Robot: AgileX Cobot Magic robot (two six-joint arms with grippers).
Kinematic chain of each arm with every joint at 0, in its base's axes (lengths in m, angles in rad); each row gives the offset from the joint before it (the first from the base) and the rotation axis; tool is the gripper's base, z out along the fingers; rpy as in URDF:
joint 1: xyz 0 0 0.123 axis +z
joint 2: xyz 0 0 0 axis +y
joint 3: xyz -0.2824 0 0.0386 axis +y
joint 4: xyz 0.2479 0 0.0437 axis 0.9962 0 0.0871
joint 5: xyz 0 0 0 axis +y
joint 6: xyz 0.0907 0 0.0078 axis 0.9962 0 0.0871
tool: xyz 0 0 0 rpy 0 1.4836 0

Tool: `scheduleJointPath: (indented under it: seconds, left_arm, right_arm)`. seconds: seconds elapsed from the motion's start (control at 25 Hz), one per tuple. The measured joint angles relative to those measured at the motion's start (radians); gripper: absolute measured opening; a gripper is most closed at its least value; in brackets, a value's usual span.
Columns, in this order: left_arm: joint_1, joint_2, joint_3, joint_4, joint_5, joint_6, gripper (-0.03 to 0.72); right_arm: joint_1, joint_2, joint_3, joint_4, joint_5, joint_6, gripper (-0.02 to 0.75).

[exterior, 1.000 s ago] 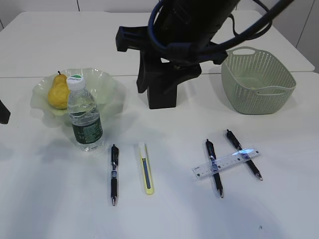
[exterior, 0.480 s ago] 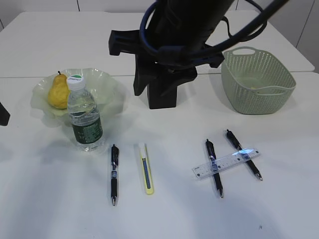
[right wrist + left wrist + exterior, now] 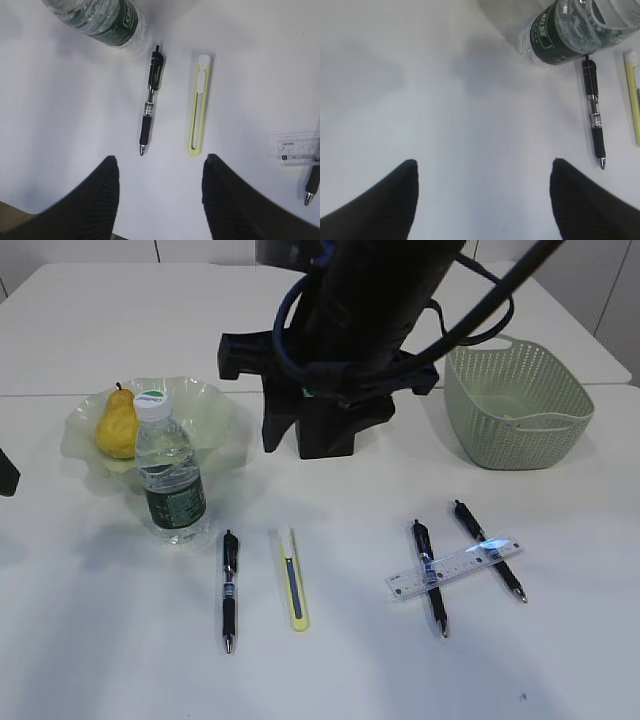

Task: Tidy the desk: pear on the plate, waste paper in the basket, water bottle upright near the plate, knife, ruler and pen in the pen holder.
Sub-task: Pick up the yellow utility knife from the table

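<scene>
White desk (image 3: 90, 640): plain tabletop carrying everything, seen at a slant from the front.
Hidden: the right arm's dark bulk covers most of the black pen holder (image 3: 325, 435); only its lower part shows, at centre back.
Cut off: the water bottle's cap lies outside both wrist views; the ruler is clipped at the right wrist view's edge.
Hard to make out: the basket's contents; a pale shape lies on its floor, unclear what.
Pear (image 3: 117, 424): one, yellow, upright in the plate (image 3: 215, 405), a wavy pale green glass dish at back left.
Water bottle (image 3: 169, 473): one, upright, just in front of the plate.
Basket (image 3: 520, 405): one, sage green, back right.
Pens: three, one (image 3: 229, 589) beside the bottle, two (image 3: 430, 578) (image 3: 488, 563) at right.
Ruler (image 3: 452, 567): one, clear, lying across the two right pens.
Knife (image 3: 292, 577): one yellow-green utility knife, flat, between the pens.
Left gripper (image 3: 482, 200): fingers wide apart, empty, above bare desk.
Right gripper (image 3: 161, 200): fingers apart, empty, above the left pen and knife.
</scene>
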Motion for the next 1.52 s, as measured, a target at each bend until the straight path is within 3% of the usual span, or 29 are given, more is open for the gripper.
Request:
scheduleJointPath:
  seconds: [0.68, 1.2, 1.52]
  left_arm:
    - [0.0, 0.0, 0.0, 0.0, -0.024, 0.0, 0.582]
    - [0.0, 0.0, 0.0, -0.002, -0.024, 0.0, 0.582]
    - [0.0, 0.0, 0.0, -0.002, -0.024, 0.0, 0.582]
  right_arm:
    - [0.0, 0.233, -0.002, -0.014, -0.056, 0.048, 0.396]
    - [0.0, 0.422, -0.172, -0.016, -0.01, 0.081, 0.396]
    - [0.0, 0.467, -0.194, -0.033, 0.01, 0.097, 0.396]
